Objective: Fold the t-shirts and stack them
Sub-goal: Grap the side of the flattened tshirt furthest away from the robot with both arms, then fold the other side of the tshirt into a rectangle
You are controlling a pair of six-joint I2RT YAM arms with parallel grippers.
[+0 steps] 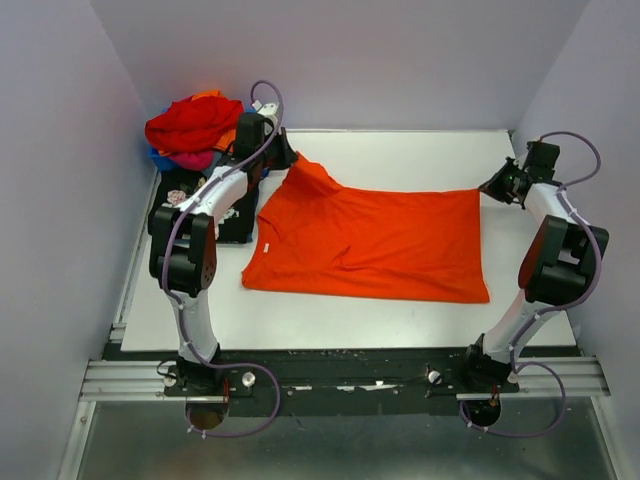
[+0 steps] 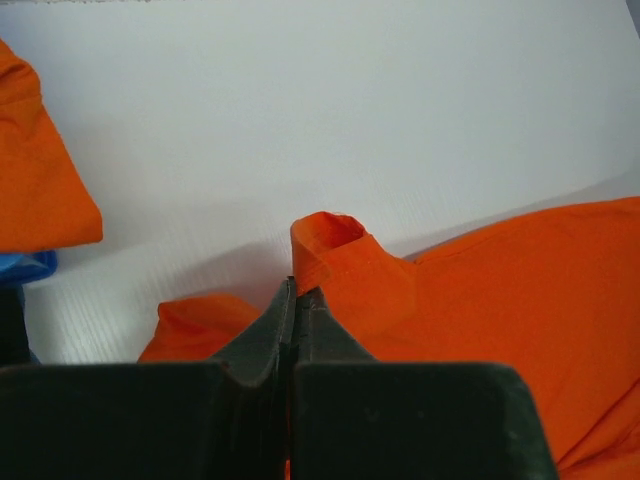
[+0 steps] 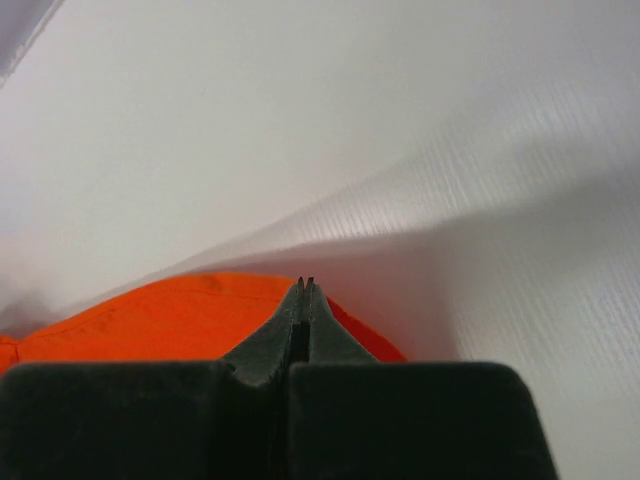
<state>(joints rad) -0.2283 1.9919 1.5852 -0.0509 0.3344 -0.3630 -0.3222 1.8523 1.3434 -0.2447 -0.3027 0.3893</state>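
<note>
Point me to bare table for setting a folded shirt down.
Bare: the far strip between orange t-shirt and back wall; the near strip between its hem and the table edge. Crowded: far-left corner, shirt pile beside the left claw.

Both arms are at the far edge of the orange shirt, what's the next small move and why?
Probably lift both held points slightly and draw them toward the near edge to start a fold. The left gripper is shut on the orange t-shirt by its far-left sleeve, the right gripper looks shut on its far-right corner, and the rest lies spread on the table.
</note>
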